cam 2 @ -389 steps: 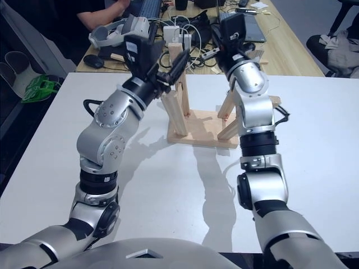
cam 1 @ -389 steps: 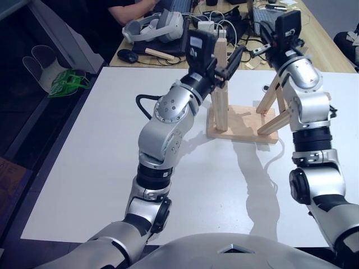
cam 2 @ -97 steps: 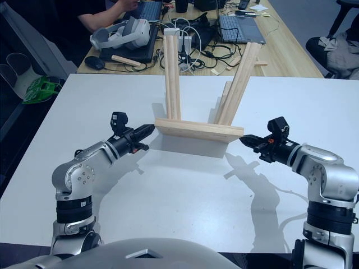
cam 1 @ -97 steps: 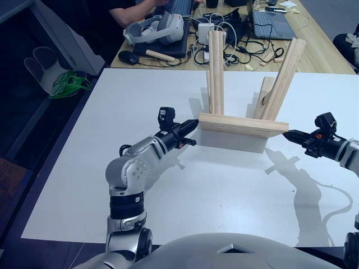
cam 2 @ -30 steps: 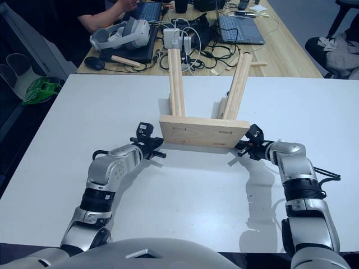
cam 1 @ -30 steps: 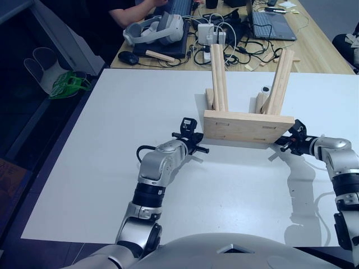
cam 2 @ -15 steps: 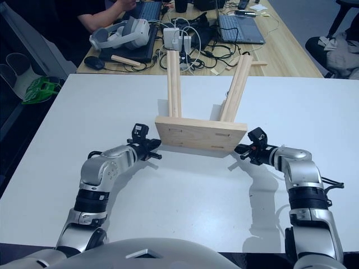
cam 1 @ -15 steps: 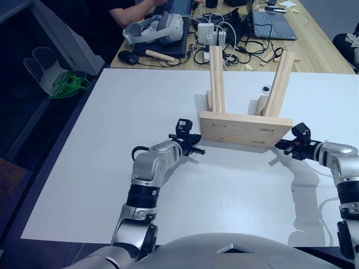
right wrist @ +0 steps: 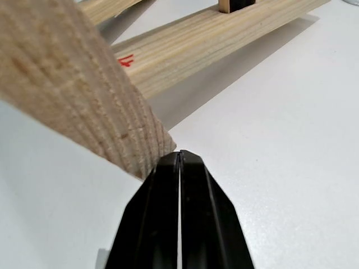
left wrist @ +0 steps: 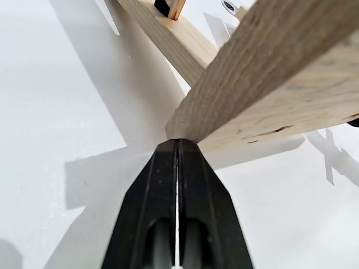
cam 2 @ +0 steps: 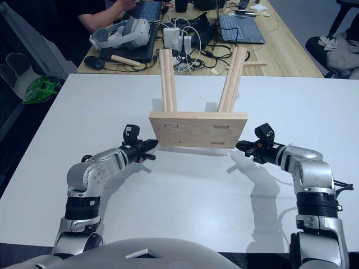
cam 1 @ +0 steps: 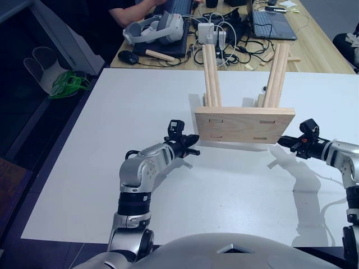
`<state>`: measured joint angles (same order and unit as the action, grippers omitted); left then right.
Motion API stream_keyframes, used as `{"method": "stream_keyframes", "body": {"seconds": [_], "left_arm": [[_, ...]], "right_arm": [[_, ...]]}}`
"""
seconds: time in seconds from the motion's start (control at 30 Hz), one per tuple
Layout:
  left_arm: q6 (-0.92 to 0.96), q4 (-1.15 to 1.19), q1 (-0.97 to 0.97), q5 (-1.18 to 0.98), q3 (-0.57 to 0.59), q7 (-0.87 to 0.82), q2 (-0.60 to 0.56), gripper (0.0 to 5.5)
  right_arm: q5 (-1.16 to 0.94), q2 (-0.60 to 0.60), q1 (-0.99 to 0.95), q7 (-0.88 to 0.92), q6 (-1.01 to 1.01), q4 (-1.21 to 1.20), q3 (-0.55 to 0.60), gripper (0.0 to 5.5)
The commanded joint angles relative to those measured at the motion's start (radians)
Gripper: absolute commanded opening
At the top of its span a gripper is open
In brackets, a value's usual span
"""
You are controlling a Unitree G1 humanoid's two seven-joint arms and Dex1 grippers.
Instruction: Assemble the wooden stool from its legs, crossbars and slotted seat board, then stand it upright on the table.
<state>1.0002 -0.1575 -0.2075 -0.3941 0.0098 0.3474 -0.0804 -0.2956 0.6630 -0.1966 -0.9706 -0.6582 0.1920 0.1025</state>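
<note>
Stool [cam 2: 197,129] tipped, legs [cam 1: 211,78] pointing away; left gripper [cam 1: 196,138], right gripper [cam 1: 281,140] closed, empty, tips touching seat board [cam 1: 244,125] lower corners.

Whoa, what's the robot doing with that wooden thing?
The robot is handling an assembled wooden stool at the white table. The stool is tipped: its seat board faces the robot, its legs point away. The left gripper and right gripper, fingers shut, each press against a lower corner of the board. The stool is not yet upright.
</note>
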Motion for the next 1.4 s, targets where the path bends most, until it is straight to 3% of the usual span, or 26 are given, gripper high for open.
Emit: {"method": "stream_keyframes", "body": {"seconds": [0.03, 0.67, 1.4], "left_arm": [[0.016, -0.050, -0.037, -0.112, -0.035, 0.079, 0.057, 0.03], [0.065, -0.141, -0.045, -0.245, 0.005, 0.124, 0.036, 0.03], [0.075, -0.182, -0.072, -0.341, 0.043, 0.135, 0.025, 0.03]], "right_arm": [[-0.093, -0.048, -0.025, -0.061, -0.008, -0.092, -0.019, 0.00], [-0.231, -0.072, -0.068, -0.053, -0.190, -0.271, 0.073, 0.00], [-0.269, -0.110, -0.101, -0.035, -0.258, -0.323, 0.117, 0.00]]}}
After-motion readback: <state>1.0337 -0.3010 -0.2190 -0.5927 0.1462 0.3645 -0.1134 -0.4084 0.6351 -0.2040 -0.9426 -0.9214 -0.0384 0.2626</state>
